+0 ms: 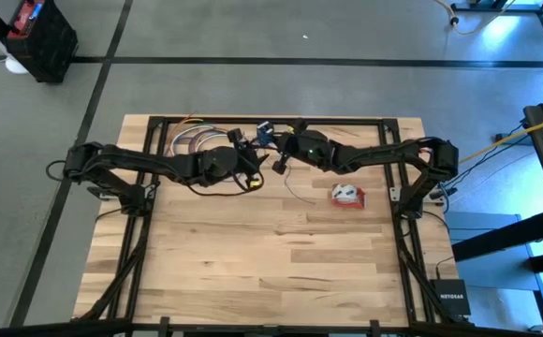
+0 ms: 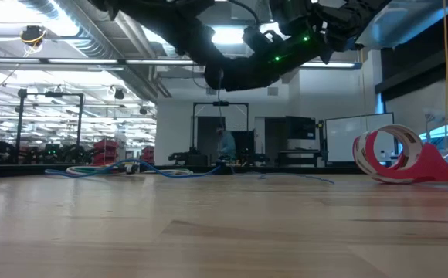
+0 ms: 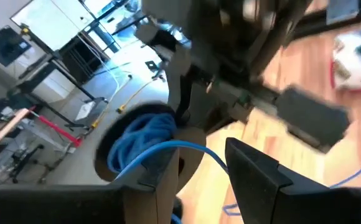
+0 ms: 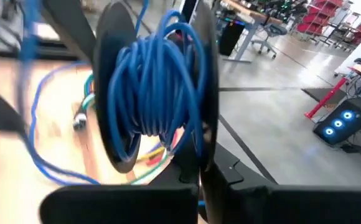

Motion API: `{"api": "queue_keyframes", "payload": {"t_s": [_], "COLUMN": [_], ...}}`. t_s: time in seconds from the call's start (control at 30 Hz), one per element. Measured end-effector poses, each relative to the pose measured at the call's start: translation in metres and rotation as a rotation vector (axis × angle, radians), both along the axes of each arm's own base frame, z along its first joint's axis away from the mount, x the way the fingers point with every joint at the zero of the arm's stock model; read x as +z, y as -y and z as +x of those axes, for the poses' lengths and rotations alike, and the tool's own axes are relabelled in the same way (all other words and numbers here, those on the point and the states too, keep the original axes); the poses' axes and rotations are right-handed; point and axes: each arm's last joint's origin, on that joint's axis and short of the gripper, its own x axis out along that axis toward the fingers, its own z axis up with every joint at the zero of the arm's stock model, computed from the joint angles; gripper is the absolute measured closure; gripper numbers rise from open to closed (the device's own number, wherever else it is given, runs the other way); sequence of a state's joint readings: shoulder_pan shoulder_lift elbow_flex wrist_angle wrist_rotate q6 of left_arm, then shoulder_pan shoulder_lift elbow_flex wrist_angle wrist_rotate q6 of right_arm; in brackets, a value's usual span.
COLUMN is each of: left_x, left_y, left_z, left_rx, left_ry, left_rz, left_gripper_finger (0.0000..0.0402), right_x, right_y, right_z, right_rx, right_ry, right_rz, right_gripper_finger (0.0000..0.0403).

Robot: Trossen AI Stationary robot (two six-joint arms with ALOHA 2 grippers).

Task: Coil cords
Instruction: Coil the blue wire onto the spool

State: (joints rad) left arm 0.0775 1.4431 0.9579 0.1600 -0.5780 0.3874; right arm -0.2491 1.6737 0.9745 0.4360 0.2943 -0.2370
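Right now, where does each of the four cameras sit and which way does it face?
High: overhead, straight down on the table; both arms show, meeting at the far edge.
Low: table height, facing the room; arms overhead.
Left wrist: past its own fingers toward the blue cord.
Right wrist: past its fingers at the spool.
High and low share the red-and-white tape roll.

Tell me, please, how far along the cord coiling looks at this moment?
Partly done. The red-and-white tape roll lies on the table. In hand: many turns of blue cord sit on a black spool, held up by the right pincer. Left: loose blue cord trails across the far tabletop.
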Motion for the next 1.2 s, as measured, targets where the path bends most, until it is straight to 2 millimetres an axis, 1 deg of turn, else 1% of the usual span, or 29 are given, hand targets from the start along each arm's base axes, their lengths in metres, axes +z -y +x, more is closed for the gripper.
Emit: {"api": "queue_keyframes", "payload": {"t_s": [0.17,0.3,0.5,0.57,0.67,0.8,0.9,1.03,1.13,1.2], "left_x": [0.006,0.006,0.001,0.001,0.005,0.006,0.009,0.022,0.024,0.021], "left_y": [-0.008,-0.012,-0.023,-0.025,-0.026,-0.021,-0.018,-0.019,-0.024,-0.028], "left_z": [0.001,0.002,0.005,0.005,0.006,0.007,0.009,0.011,0.010,0.009], "left_rx": [-0.035,-0.069,-0.038,-0.029,-0.023,-0.048,-0.062,-0.069,-0.051,-0.020], "left_ry": [0.059,0.110,0.124,0.127,0.156,0.155,0.198,0.301,0.336,0.335], "left_rz": [-0.066,-0.135,-0.163,-0.166,-0.190,-0.191,-0.194,-0.124,-0.126,-0.168], "left_gripper_finger": [0.0274,0.0274,0.0272,0.0262,0.0237,0.0201,0.0181,0.0174,0.0173,0.0173], "right_x": [-0.004,-0.005,-0.005,-0.005,-0.004,-0.002,-0.001,0.001,0.003,0.001], "right_y": [-0.004,-0.005,-0.005,-0.004,-0.004,-0.004,-0.004,-0.005,-0.004,-0.004], "right_z": [0.001,0.000,0.001,0.001,0.001,0.002,0.002,0.003,0.002,0.002], "right_rx": [0.086,0.088,0.084,0.076,0.067,0.062,0.057,0.063,0.057,0.059], "right_ry": [-0.041,-0.055,-0.030,-0.019,0.008,0.032,0.060,0.092,0.109,0.094], "right_rz": [0.001,0.013,0.028,0.048,0.076,0.091,0.111,0.136,0.149,0.151], "right_gripper_finger": [0.0402,0.0402,0.0402,0.0402,0.0402,0.0402,0.0402,0.0402,0.0402,0.0402]}}
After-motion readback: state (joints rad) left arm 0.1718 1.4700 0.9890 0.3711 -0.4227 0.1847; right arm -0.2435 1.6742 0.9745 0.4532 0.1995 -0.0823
